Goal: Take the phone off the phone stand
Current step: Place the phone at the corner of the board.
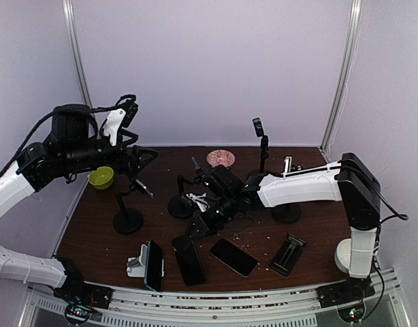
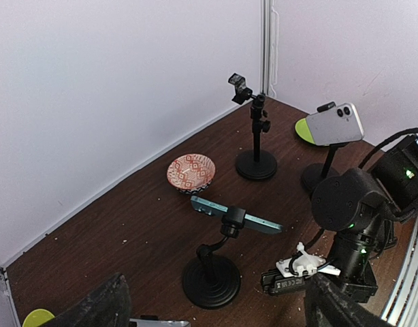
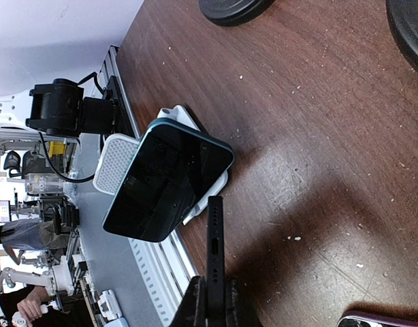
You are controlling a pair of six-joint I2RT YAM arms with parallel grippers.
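My right gripper (image 3: 216, 300) is shut on the end of a black phone (image 3: 214, 238), seen edge-on just above the table; in the top view the gripper (image 1: 199, 227) holds that phone (image 1: 188, 260) near the front centre. Beside it, a dark-screened phone (image 3: 169, 178) leans on a white stand (image 3: 117, 163), which also shows in the top view (image 1: 135, 266). My left gripper (image 2: 216, 321) is open and empty, raised at the left (image 1: 137, 161). Below it a teal phone (image 2: 236, 215) sits clamped on a black gooseneck stand (image 2: 210, 281).
Another phone (image 1: 233, 257) lies flat beside a folding black stand (image 1: 288, 254). A white phone (image 2: 335, 125) sits on a stand at the right. A tall stand with an empty clamp (image 2: 255, 136), a patterned bowl (image 2: 190, 172) and a green bowl (image 1: 101, 177) stand further back.
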